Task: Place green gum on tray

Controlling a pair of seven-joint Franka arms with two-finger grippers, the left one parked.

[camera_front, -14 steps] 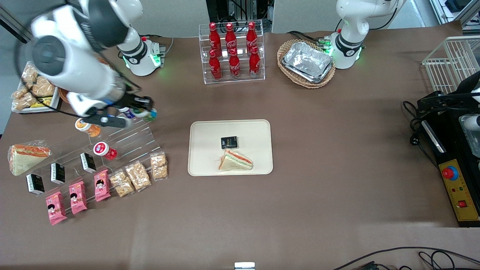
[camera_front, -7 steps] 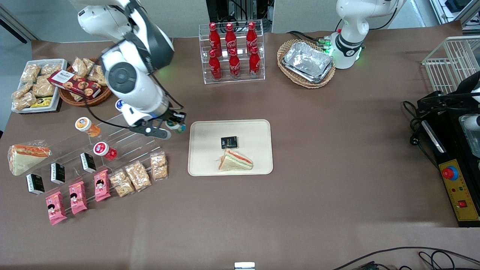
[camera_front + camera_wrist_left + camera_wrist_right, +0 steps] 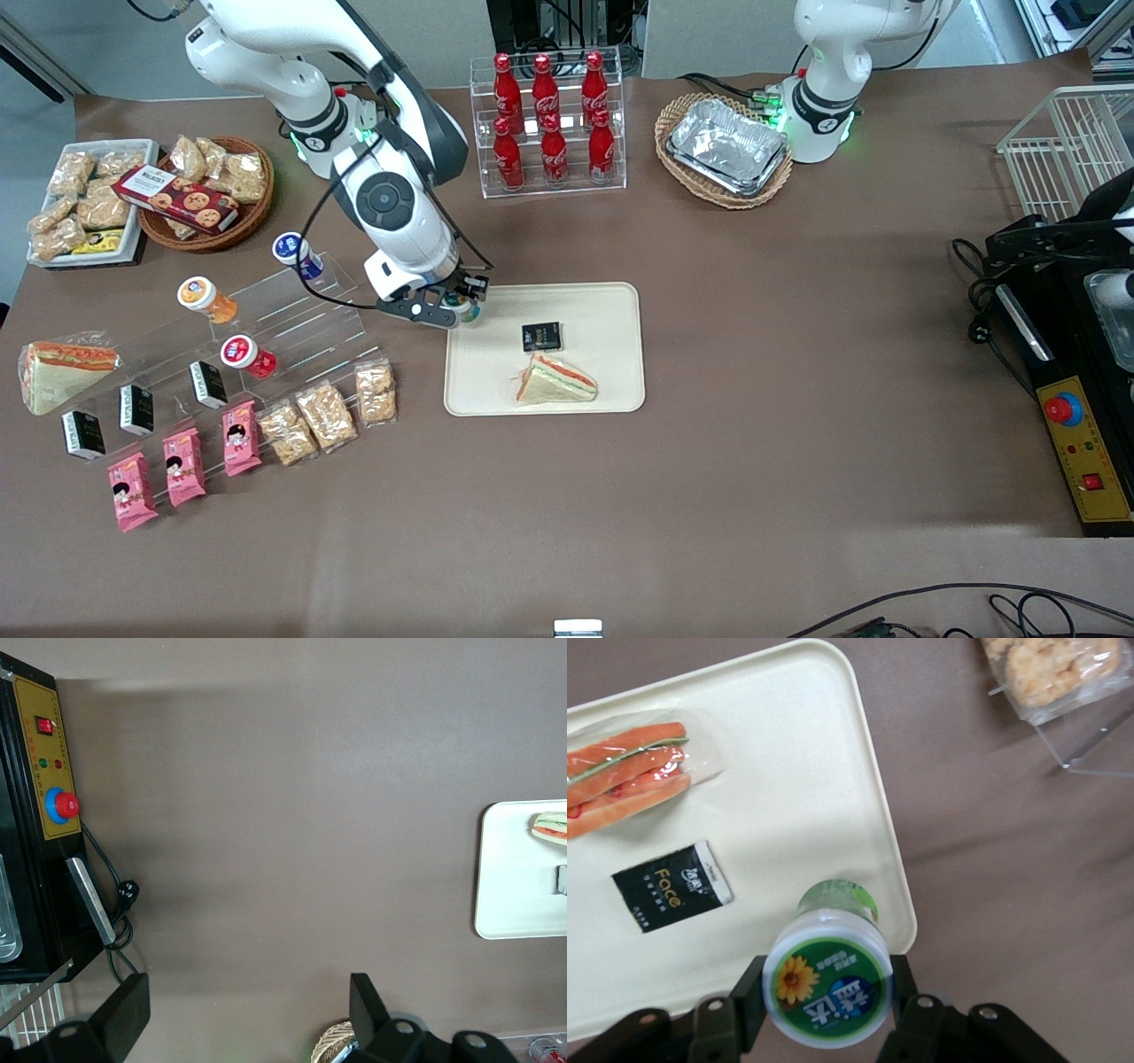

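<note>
gripper (image 3: 461,310) clamped on green gum (image 3: 827,986) | hovering over tray (image 3: 780,780) corner, kept clear of sandwich (image 3: 629,775) and black packet (image 3: 671,885) | lower and let go next

— What does the working arm look like?
— Glossy white rounded shells with dark grey joint bands, and a round grey cap above the gripper (image 3: 462,307).
— And the gripper itself?
— Black, with round screws by each finger (image 3: 751,992); thin black cables loop above it, and green lights glow at the base.
</note>
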